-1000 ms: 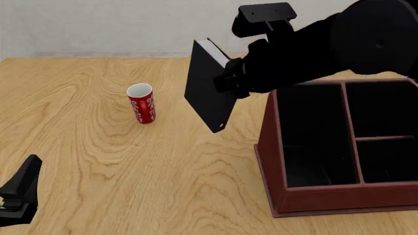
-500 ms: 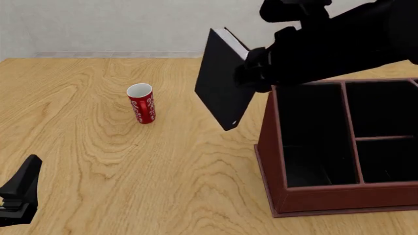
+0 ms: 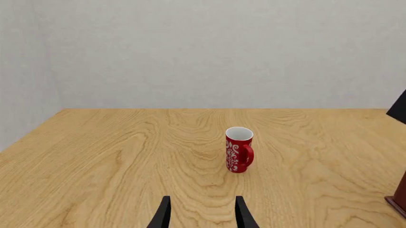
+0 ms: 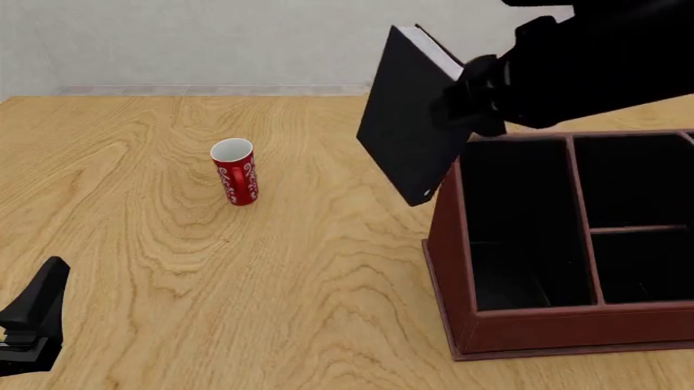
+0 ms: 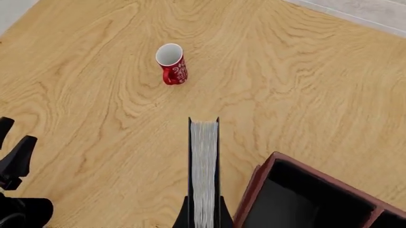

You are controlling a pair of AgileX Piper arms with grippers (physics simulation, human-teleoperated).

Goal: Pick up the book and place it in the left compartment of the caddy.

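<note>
One book (image 4: 410, 122), one red cup (image 4: 234, 171) and one caddy (image 4: 477, 325) are showing. The right gripper (image 4: 477, 89) is clamping the book, tilted, above the caddy's left wall (all three sections are sitting empty). The left gripper (image 3: 201, 214) is resting with fingers parted, the cup beyond it.

The table (image 4: 162, 268) looks like pale varnished wood with wavy grain and a smooth, low sheen. The book (image 4: 407, 122) has a flat matt black cover, and its page edges (image 5: 204, 171) read as white paper, finely lined. The cup (image 4: 234, 172) looks like glazed red ceramic with a white pattern. The caddy (image 4: 509, 329) is matt red-brown outside, with a dull black lining.
</note>
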